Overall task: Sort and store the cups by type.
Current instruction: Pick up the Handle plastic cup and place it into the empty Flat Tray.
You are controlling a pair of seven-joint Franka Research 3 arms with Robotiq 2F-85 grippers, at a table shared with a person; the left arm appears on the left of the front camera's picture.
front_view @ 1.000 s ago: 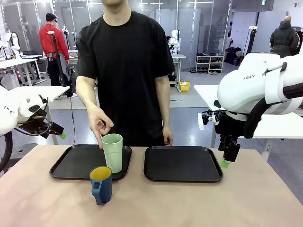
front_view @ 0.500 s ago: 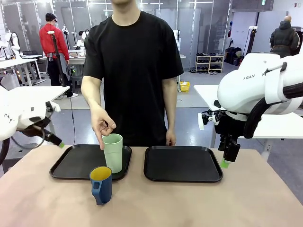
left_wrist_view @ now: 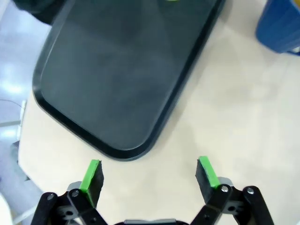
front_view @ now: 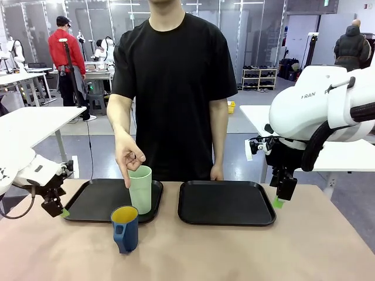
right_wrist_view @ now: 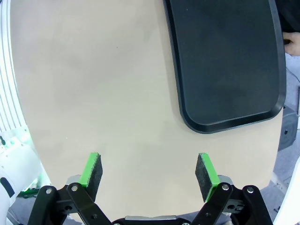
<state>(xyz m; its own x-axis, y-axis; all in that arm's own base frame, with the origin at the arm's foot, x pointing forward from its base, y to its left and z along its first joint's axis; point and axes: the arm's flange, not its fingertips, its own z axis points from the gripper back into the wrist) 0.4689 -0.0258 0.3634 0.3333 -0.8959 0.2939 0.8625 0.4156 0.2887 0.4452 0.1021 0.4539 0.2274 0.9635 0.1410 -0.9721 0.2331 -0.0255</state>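
- The left gripper (front_view: 58, 211), held high at the left edge of the front view a second earlier, has been lowered but is still well above the table. It is now just beside the lower-left corner of the left tray (front_view: 94, 199). Its jaws are spread wide with nothing between them.
- In the left wrist view, that tray corner lies just above the open fingers.
- The pale green tumbler (front_view: 140, 188) is seen upright on the right part of the left tray, left of centre in the frame.
- The person's hand (front_view: 129, 158) has been kept at the tumbler's rim, one finger pointing down; whether the rim is touched cannot be told.
- The dark blue mug (front_view: 125, 228) is set on the bare table (front_view: 246, 252), just below the tumbler in the frame and off the tray.
- The right gripper (front_view: 279, 199) has not been moved. It hangs at the right edge of the bare right tray (front_view: 225, 202), jaws apart.
- Neither cup is judged sorted yet. The descent suggests that a left-arm reach toward the cups is being prepared.
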